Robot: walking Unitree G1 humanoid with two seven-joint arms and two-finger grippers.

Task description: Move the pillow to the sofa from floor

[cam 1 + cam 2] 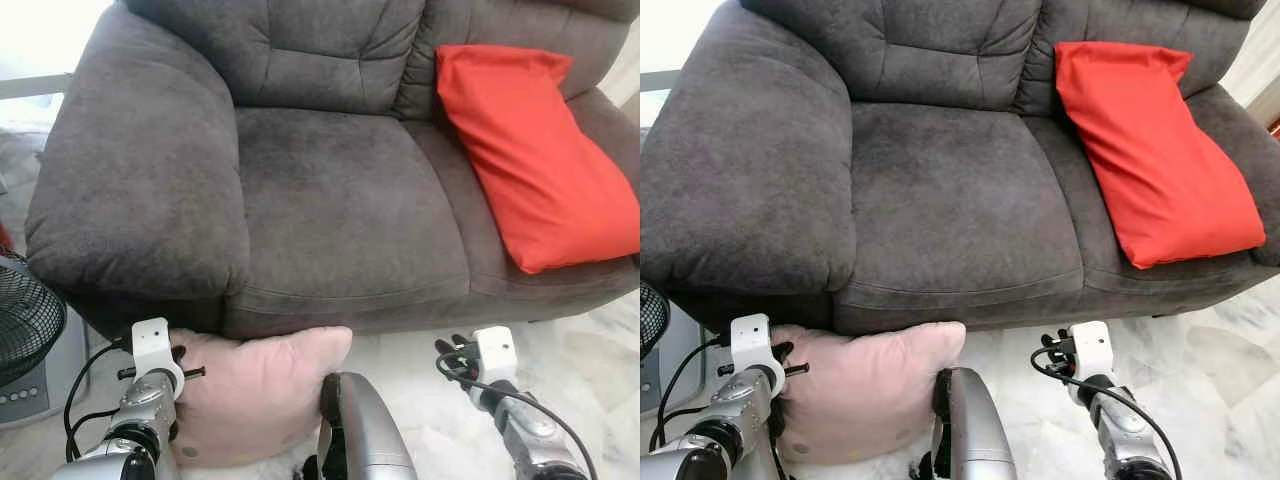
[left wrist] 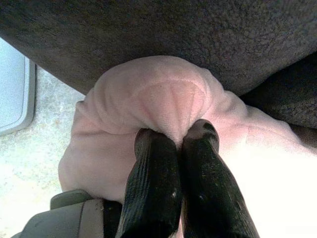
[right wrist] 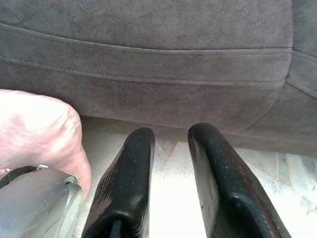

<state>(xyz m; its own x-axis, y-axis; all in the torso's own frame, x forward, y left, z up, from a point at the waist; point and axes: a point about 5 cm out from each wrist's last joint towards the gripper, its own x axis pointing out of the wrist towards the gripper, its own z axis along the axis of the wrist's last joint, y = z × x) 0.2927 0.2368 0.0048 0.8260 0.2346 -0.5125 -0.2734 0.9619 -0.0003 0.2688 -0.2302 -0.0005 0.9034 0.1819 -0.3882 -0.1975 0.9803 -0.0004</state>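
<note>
**Inspector:** While the robot stands before the sofa [image 1: 330, 200], what does the nearest ground show?

**Assistant:** Closest to the camera, a silver-grey rounded part of the robot [image 1: 362, 430] rises at the bottom edge, overlapping the pink pillow [image 1: 255, 395]. That pillow is held above the pale marbled floor [image 1: 590, 370], its far edge against the base of the sofa, below the seat cushion and the near armrest.

**Inspector:** State of the left gripper [image 2: 177, 141]?

**Assistant:** Its two black fingers [image 2: 153, 188] are pressed nearly together, with a bunched fold of the pink fabric pinched between the tips. In the head views its white wrist mount sits at the pillow's corner nearest the armrest.

**Inspector:** And the right gripper [image 3: 171, 136]?

**Assistant:** It hangs well above the floor in front of the sofa's base, off the pillow's other end. Its fingers [image 3: 129, 178] stand apart with a clear gap and nothing between them. The pillow's edge shows beside it, not touching.

**Inspector:** Beyond that?

**Assistant:** On the sofa, a red pillow [image 1: 530, 160] leans tilted against the backrest over the seat cushion furthest from the near armrest. Beside that armrest, on the floor, stands a black fan grille [image 1: 25, 320] over a grey base.
</note>
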